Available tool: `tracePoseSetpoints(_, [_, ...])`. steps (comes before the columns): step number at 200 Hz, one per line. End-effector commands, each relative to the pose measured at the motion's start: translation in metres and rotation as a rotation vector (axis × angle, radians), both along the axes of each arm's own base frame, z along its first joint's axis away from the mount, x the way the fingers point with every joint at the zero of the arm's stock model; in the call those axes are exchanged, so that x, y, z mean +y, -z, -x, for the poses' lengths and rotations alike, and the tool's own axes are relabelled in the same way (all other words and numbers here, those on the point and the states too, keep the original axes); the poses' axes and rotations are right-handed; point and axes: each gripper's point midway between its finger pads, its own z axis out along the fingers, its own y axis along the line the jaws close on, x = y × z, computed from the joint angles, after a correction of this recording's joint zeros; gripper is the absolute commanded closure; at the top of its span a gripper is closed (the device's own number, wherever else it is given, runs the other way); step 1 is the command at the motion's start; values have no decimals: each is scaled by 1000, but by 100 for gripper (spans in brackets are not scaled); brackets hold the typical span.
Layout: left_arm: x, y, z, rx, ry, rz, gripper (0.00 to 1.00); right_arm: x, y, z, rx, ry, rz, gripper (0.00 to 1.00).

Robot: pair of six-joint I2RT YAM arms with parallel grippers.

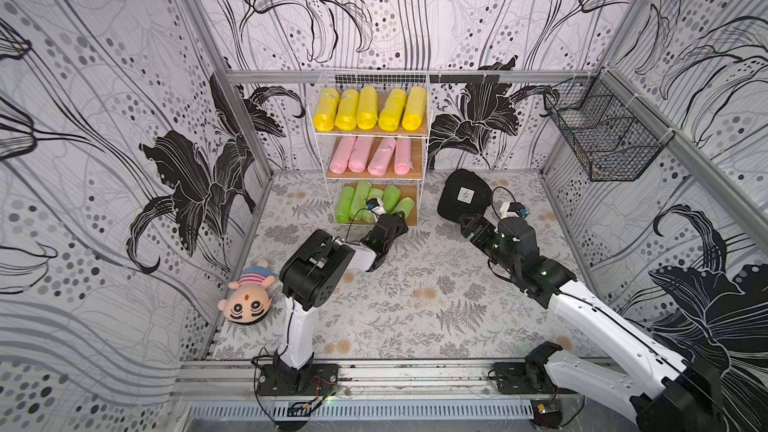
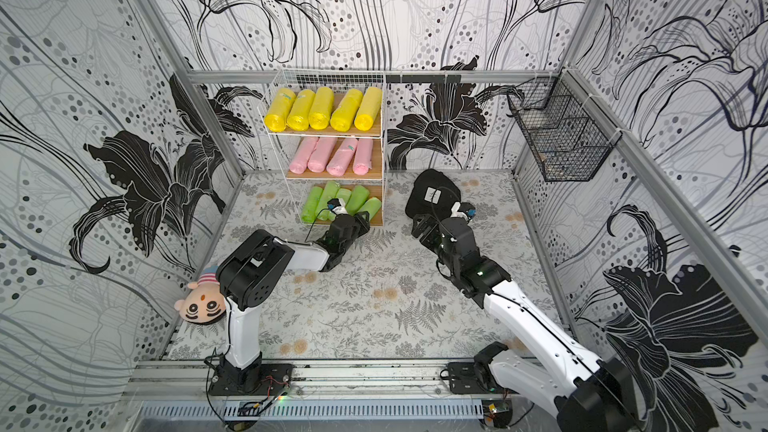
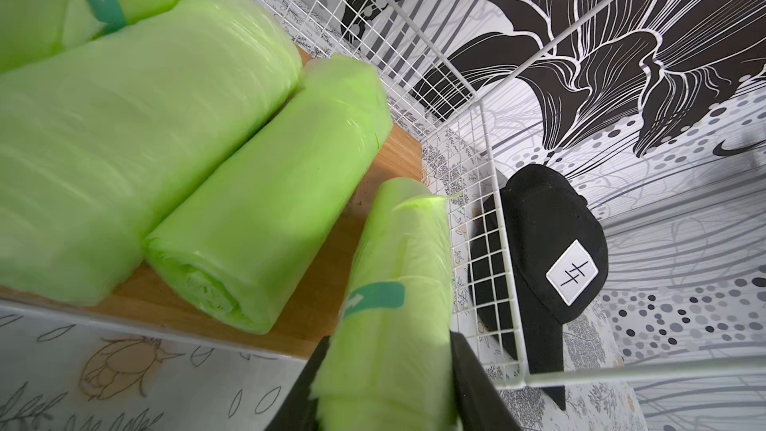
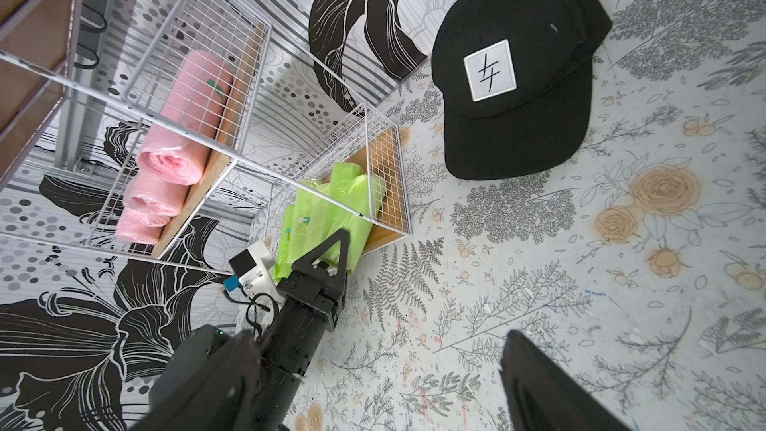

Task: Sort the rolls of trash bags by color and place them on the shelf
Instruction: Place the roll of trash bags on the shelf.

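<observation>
The shelf (image 1: pixel 424 147) stands against the back wall, a white wire rack with three wooden boards. Several yellow rolls (image 1: pixel 368 109) lie on its top board and several pink rolls (image 1: pixel 365 155) on the middle one. The bottom board holds several green rolls (image 1: pixel 355 201). My left gripper (image 1: pixel 395 222) is shut on the near end of one more green roll (image 3: pixel 398 267), which points into the bottom tier beside the right wire side. My right gripper (image 1: pixel 471 226) hangs open and holds nothing, over the floor (image 4: pixel 373 350) to the right of the shelf.
A black cap (image 1: pixel 463 197) lies on the floor right of the shelf, just beyond my right gripper. A plush doll (image 1: pixel 247 297) lies at the left wall. A black wire basket (image 1: pixel 602 135) hangs on the right wall.
</observation>
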Motion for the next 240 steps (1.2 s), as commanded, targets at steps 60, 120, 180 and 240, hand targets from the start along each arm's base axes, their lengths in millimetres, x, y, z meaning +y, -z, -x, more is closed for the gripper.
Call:
tracePoseSetpoints(60, [-8,-10,-34,-70,-95,22,69,-8,8,6,14,3,29,6])
tracePoseSetpoints(120, [-6,3,-47,-50,-162,27,67,-15,8,10,13,14,39,6])
tracePoseSetpoints(180, [-12,15,-54,-14,-164,34,56,-16,9,12,17,13,39,6])
tracePoseSetpoints(240, [-12,12,-41,4,-141,64,39,-15,11,11,24,11,29,6])
